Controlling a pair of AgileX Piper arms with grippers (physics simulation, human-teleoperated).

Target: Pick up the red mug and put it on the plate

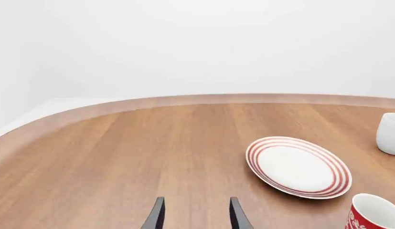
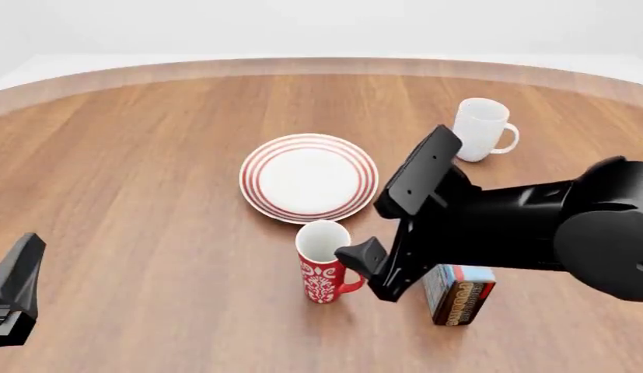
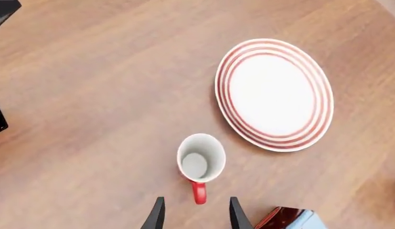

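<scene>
Front: red mug (image 2: 323, 270) stands upright on table (image 2: 145, 171), near plate (image 2: 309, 178), right arm beside it | Right wrist: right gripper (image 3: 195, 213) spread above mug handle, empty | Left wrist: left gripper (image 1: 195, 213) spread, empty; white mug (image 1: 389, 133) beyond plate.

Red mug (image 2: 323, 270) with white ornamental pattern, white inside, upright on the bench, handle toward the right arm's side, just in front of the plate (image 2: 309, 177), round, white, red-ringed rim, lying flat, empty

Bright, even sim light — soft shadows, sharp, no glare.
</scene>
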